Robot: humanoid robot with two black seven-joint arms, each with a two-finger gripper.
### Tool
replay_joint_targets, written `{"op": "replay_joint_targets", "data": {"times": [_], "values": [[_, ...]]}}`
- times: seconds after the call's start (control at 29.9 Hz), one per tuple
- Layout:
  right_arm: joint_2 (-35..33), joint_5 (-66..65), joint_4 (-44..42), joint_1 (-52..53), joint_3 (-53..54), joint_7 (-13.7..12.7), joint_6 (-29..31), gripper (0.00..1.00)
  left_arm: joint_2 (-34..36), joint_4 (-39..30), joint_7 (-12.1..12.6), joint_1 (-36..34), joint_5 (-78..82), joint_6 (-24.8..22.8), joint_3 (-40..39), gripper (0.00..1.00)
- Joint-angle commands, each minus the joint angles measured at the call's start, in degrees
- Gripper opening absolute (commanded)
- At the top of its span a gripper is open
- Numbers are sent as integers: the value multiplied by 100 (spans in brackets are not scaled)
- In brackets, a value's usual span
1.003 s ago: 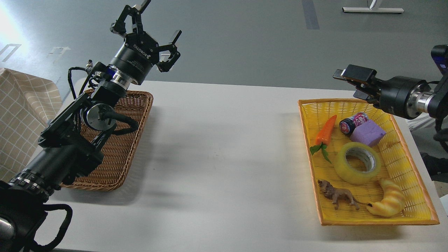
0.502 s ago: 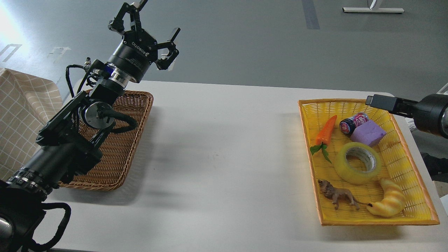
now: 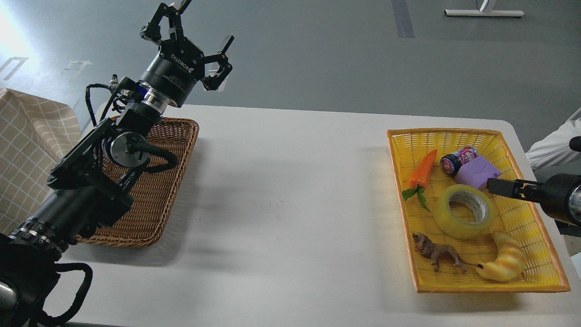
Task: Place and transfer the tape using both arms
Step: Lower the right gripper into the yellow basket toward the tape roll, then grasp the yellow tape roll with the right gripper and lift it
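The tape lies flat in the yellow basket on the right side of the counter, its core hole facing up, so its axis runs vertical and the ring offers its outer wall or its rim to a grasp. The right end effector is plainly the nearer one: its tip hangs just beside the roll, at about two o'clock from the core, reaching in from the right edge of the view over the basket's right half and close under the purple block. From that tip the tape lies toward eight o'clock, a short way down and left. The fingers show edge-on as one thin dark bar, so I cannot tell whether they are apart or together; they hold nothing that can be seen. The left end effector is raised well apart, above the brown wicker basket at the far left, its fingers spread and empty, pointing toward one o'clock. The pickup looks to fall to the right arm, with the left waiting to receive. The croissant toy and lion figure lie at five and seven o'clock of the roll, the carrot at ten.
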Motion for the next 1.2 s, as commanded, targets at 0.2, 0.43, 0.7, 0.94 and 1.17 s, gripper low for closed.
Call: {"op": "replay_joint_targets", "data": {"times": [0.2,0.43,0.7,0.94,1.17], "values": [[249,-509,-84,-293,-2,1,0,86,2,1,0,0,-9,0,-12,98],[688,-702,-400,-293,7,1,0,86,-7,1,0,0,-9,0,-38,98],[899,-791,-664,-301,-11,1,0,70,20,1,0,9,-9,0,-47,98],[1127,-791,-910,-284,-11,1,0,59,11,1,0,9,-9,0,-47,98],[1286,-773,-1095,-249,-11,1,0,38,11,1,0,9,-9,0,-47,98]]}}
